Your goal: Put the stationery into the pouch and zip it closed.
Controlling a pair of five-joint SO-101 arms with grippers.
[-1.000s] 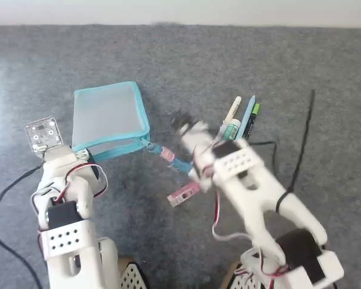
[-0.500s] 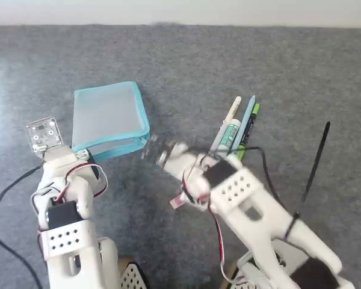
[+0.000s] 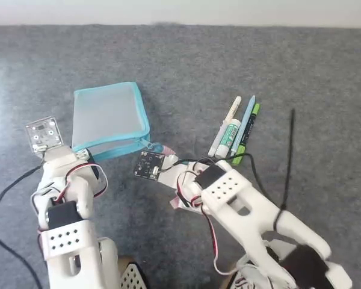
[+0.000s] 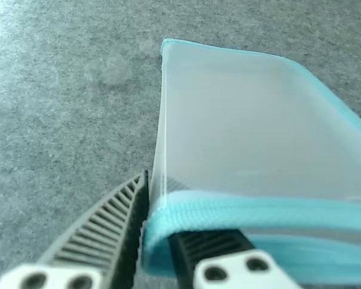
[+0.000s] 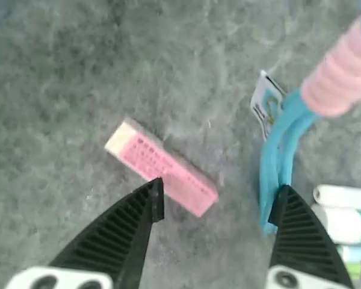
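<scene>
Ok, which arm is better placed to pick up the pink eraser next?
Right. Its gripper is open just over the pink eraser, with one end of the eraser between its fingers. The left gripper is clamped on a corner of the pouch, so it is occupied.

No readable text. Print on pink eraser (image 5: 162,169), small tag (image 5: 266,103) on blue strap (image 5: 275,171): illegible.

Pouch (image 3: 108,114) frosted white, turquoise trim. Eraser (image 5: 162,168) pink. Pens (image 3: 246,120) white, blue, green. Table (image 3: 301,66) mottled grey. Zipper strap (image 5: 274,162) turquoise, pink ribbed bead.
</scene>
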